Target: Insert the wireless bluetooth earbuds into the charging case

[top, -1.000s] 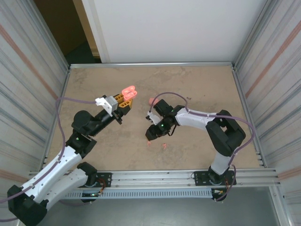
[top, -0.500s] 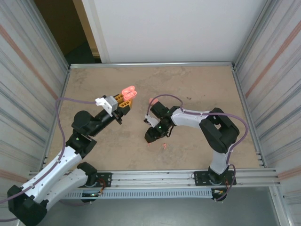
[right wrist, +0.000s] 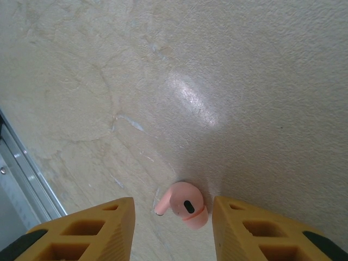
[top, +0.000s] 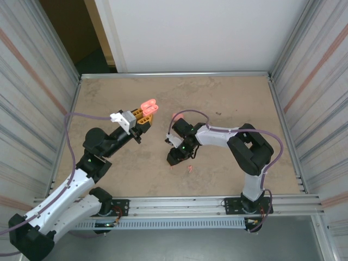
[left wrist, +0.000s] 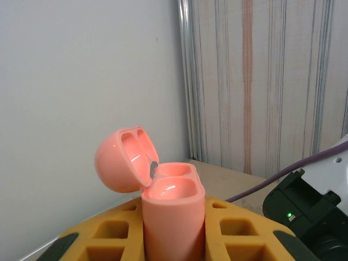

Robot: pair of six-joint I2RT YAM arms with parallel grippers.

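My left gripper (top: pixel 142 116) is shut on the pink charging case (top: pixel 148 105), holding it up above the table. In the left wrist view the case (left wrist: pixel 174 217) stands upright between the yellow fingers (left wrist: pixel 109 234), its lid (left wrist: pixel 124 160) swung open and both wells empty. My right gripper (top: pixel 173 159) points down at the table, open. One salmon-pink earbud (right wrist: pixel 185 204) lies on the table between its yellow fingers (right wrist: pixel 98 228), close to the right-hand one, with a gap on the left side. A second earbud (top: pixel 190 168) lies just to the right.
A small pink object (top: pixel 175 116) lies on the table behind the right wrist. Metal rails (top: pixel 217 204) run along the near edge, and corrugated walls (top: pixel 310 81) close in both sides. The tabletop (top: pixel 234 98) is tan and worn.
My right gripper has moved slightly down toward the earbud and its jaws have narrowed. The left arm and the case have not moved.
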